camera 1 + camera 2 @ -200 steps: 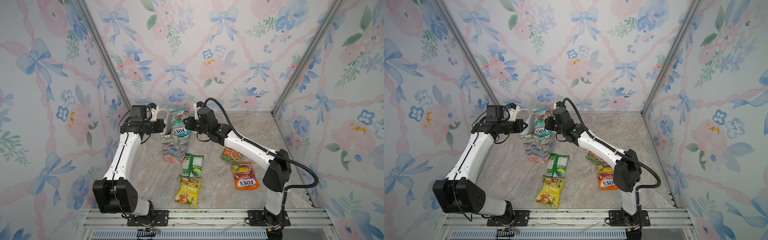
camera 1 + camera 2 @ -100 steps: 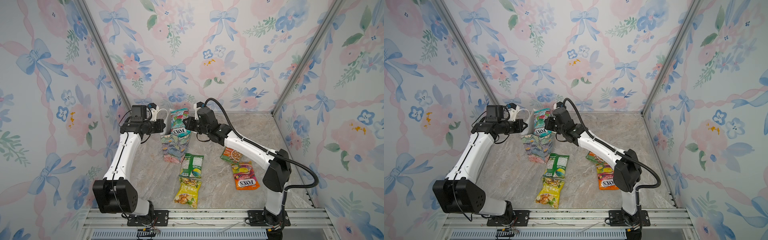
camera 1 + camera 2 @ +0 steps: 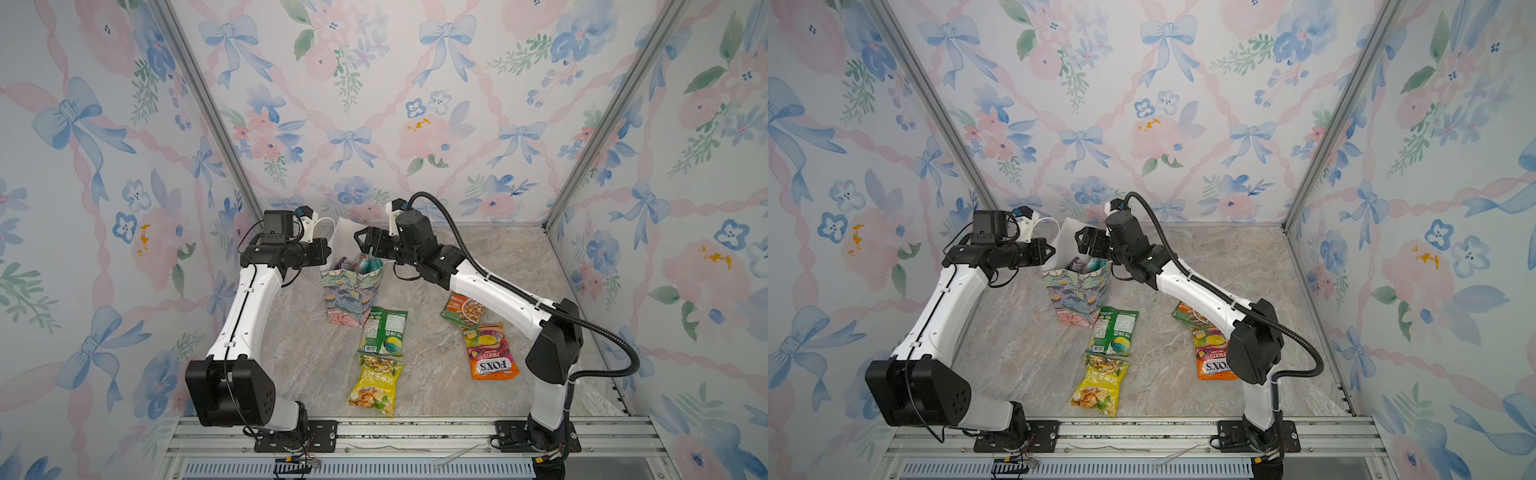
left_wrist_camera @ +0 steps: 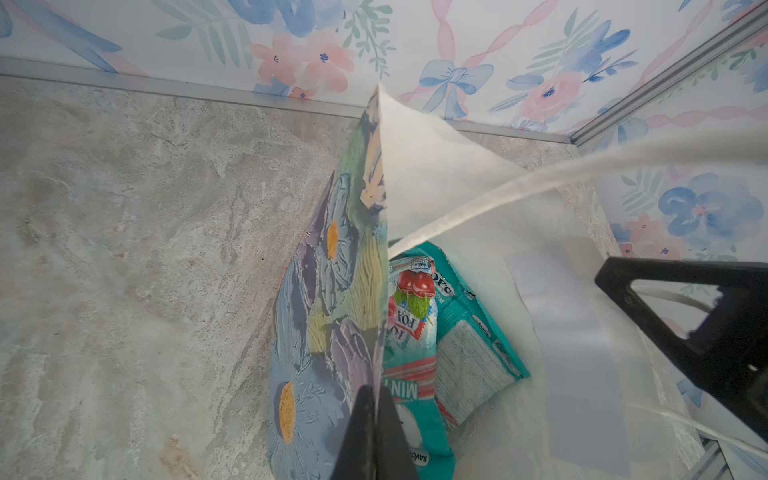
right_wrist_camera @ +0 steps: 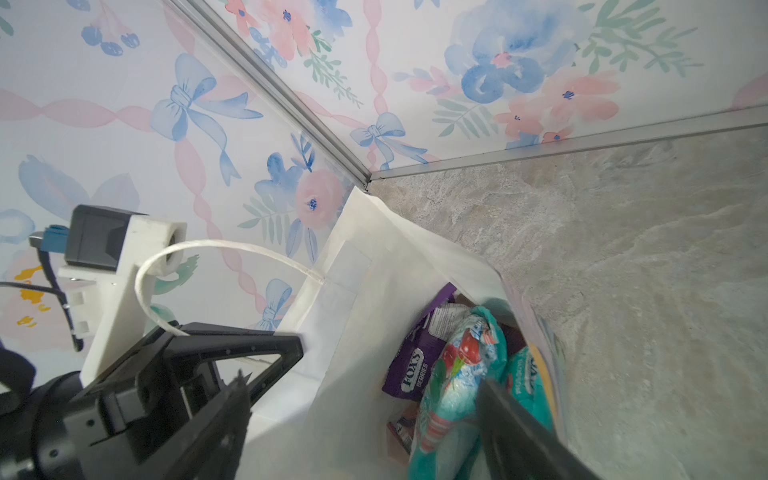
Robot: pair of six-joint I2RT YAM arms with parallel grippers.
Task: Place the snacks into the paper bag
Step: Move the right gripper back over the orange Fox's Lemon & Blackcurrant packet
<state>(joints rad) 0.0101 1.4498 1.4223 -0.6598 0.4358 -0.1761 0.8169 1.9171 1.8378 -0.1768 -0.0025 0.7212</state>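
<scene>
The work surface is a tabletop [image 3: 519, 257] with a grey marble pattern. It is enclosed on three sides:

- back wall [image 3: 374, 104]
- left wall [image 3: 83, 166]
- right wall [image 3: 706, 208]

All three walls carry wallpaper printed with blue bows, pink ribbons and pastel flowers. A slanted aluminium post [image 3: 212, 112] marks the left rear corner, and a second post [image 3: 603, 124] marks the right rear corner. An aluminium strip [image 3: 478, 224] runs along the foot of the back wall. A grooved aluminium rail [image 3: 415, 430] spans the front edge, with a slotted grille [image 3: 415, 469] in front of it. A thin pale strand [image 3: 382, 448] lies on the rail.
</scene>
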